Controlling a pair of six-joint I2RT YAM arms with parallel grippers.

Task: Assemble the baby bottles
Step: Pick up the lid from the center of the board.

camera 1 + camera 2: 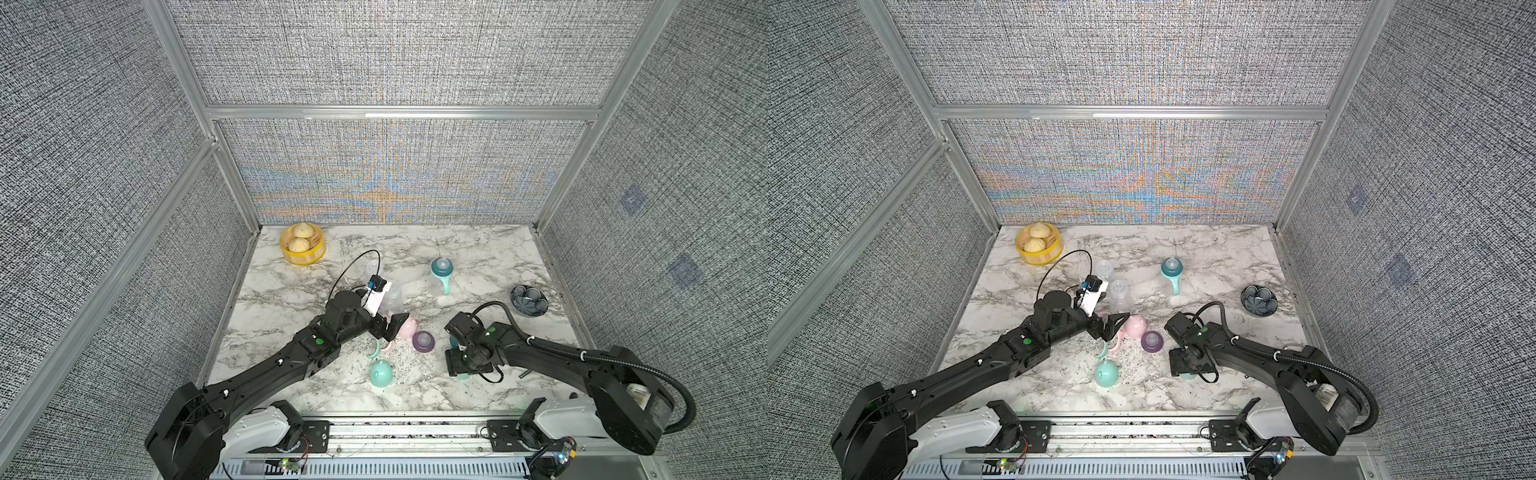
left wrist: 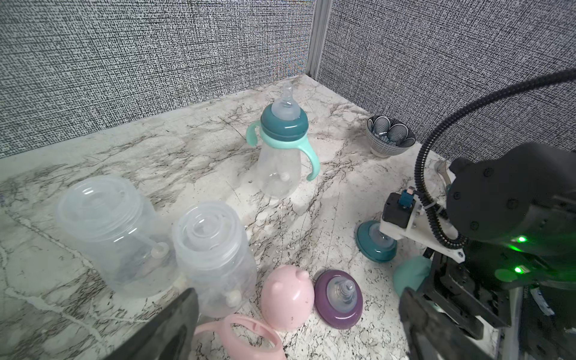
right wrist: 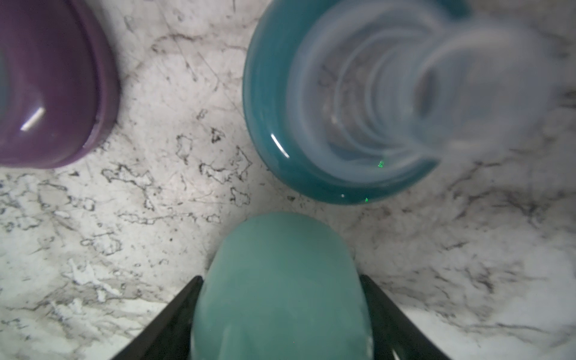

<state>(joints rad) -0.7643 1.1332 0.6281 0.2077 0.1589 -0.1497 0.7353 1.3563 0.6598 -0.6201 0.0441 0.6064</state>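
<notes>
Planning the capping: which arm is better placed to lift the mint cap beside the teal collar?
Right: the right gripper is closing around the mint cap; the left gripper is open by the pink ring.

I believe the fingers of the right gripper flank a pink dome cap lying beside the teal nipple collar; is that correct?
Not quite: the cap is mint, not pink. The right wrist view shows the fingers of the right gripper flanking a mint dome cap that lies beside the teal nipple collar.
</notes>
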